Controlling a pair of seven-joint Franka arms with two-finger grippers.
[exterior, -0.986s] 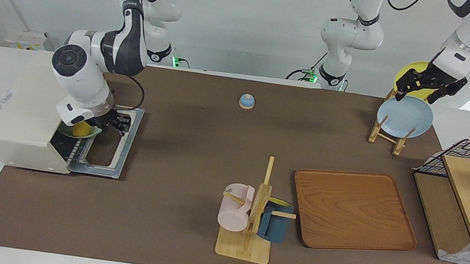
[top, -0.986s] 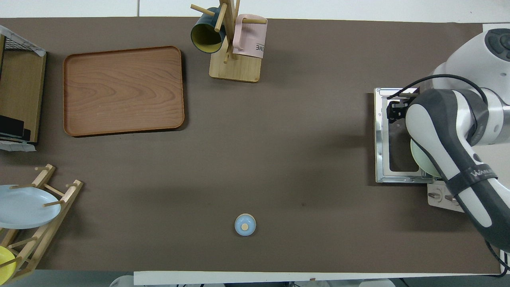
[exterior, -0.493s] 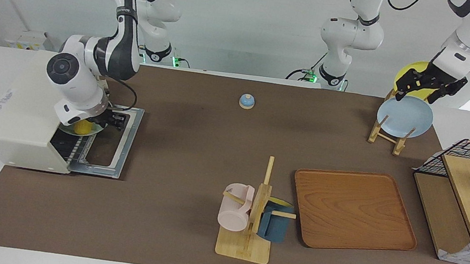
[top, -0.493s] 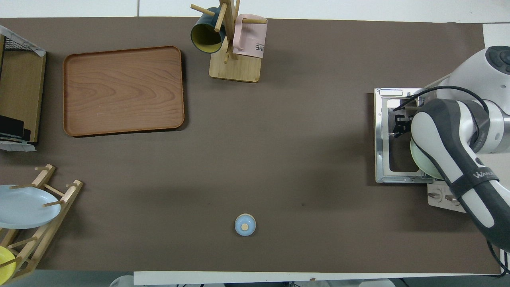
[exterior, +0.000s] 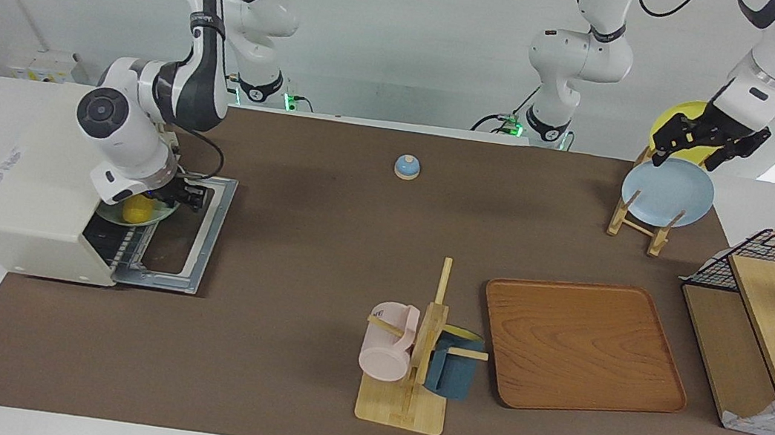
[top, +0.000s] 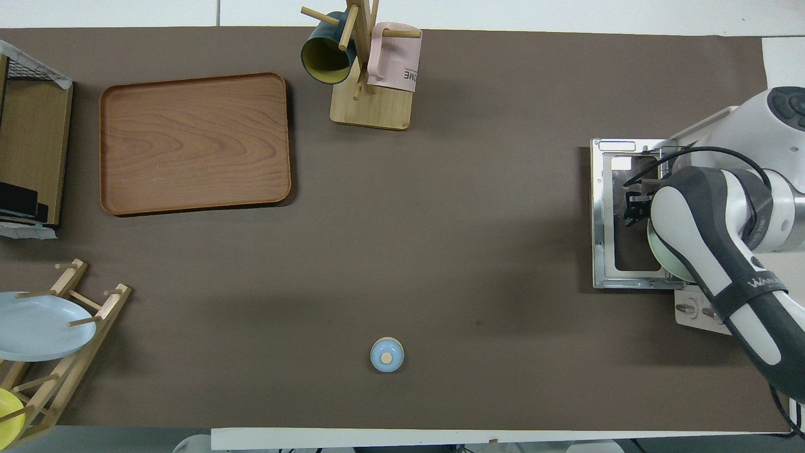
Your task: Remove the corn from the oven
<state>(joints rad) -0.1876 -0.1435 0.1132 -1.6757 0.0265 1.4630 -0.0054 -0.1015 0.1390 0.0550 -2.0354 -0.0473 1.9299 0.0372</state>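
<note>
Reaching into the open oven [exterior: 38,201], the right hand [exterior: 169,198] sits right at the corn [exterior: 134,208], which lies on a pale green plate [exterior: 137,214] at the oven's mouth. Can't tell its grip or the corn's long axis. The left hand [exterior: 705,139] waits well away from the oven, so the right's clearly nearer.

The scene was evenly and brightly lit from above, with no harsh glare on the brown table mat [exterior: 323,254]. Soft, diffuse shadows lay on the mat beside the right gripper [exterior: 192,198], spreading from the open oven [exterior: 38,201] door toward the table's middle. Beneath that gripper the oven's mouth was dark. Beside the left gripper [exterior: 697,142], daylight at the frame's edge was washed out to white. Both views were sharp throughout, without motion blur.
</note>
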